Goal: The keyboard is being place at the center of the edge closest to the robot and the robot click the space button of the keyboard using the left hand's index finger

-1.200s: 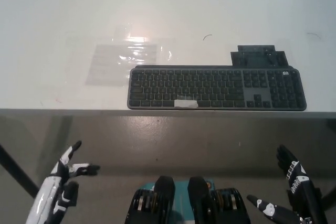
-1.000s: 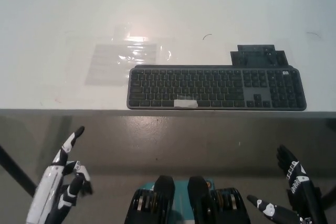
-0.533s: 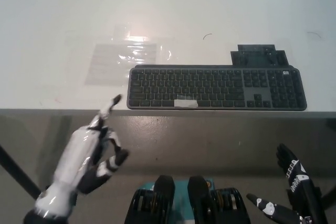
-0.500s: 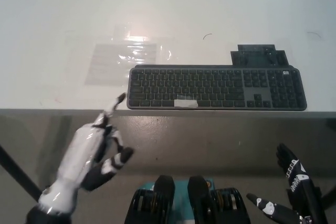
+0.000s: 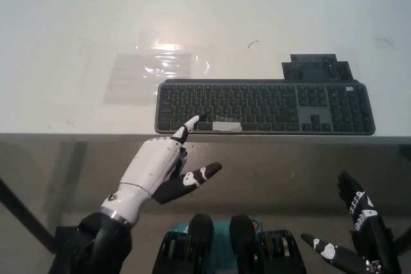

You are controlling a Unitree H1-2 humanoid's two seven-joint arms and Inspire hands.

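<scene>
A dark grey keyboard [image 5: 264, 107] lies along the near edge of the white table [image 5: 77, 24], right of centre. A strip of white tape marks its space bar [image 5: 227, 126]. My white left hand [image 5: 160, 168] reaches up from the lower left. One finger is stretched out, its tip over the keyboard's bottom row just left of the taped space bar. The other fingers are curled and the thumb sticks out to the right. It holds nothing. My black right hand [image 5: 356, 229] rests low at the bottom right, fingers spread, below the table edge.
A clear plastic sheet [image 5: 151, 72] lies flat on the table behind and left of the keyboard. A dark flat holder [image 5: 316, 68] sits just behind the keyboard's right half. The table's front edge [image 5: 77, 135] runs across the picture right under the keyboard.
My left hand has moved right and forward; its outstretched finger now reaches the keyboard's bottom row by the space bar. The right hand and the keyboard stayed put.
</scene>
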